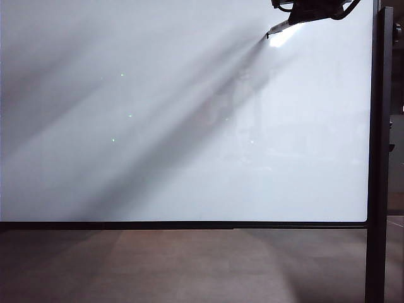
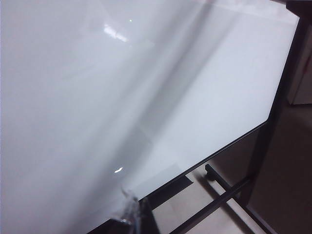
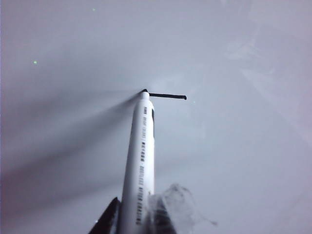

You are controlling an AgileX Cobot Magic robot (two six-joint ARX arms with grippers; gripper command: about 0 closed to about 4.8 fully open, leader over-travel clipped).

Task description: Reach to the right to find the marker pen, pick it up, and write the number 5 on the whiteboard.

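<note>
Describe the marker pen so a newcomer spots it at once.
Start at the whiteboard and go to its top right corner, where the right gripper reaches in, shut on the marker pen. It is the slim white barrel with printed text, its black tip against the board beside a short black stroke.

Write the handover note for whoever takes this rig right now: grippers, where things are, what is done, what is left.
Right gripper: shut on the marker pen, up at the whiteboard's top right corner in the exterior view.
Left gripper: only a sliver shows at the edge of its wrist view, near the board's lower frame; it is shut, and nothing is seen in it.
Done: pen picked up, tip on the board, one short horizontal stroke drawn.
Left: the rest of the number 5; only that first line is there.
</note>
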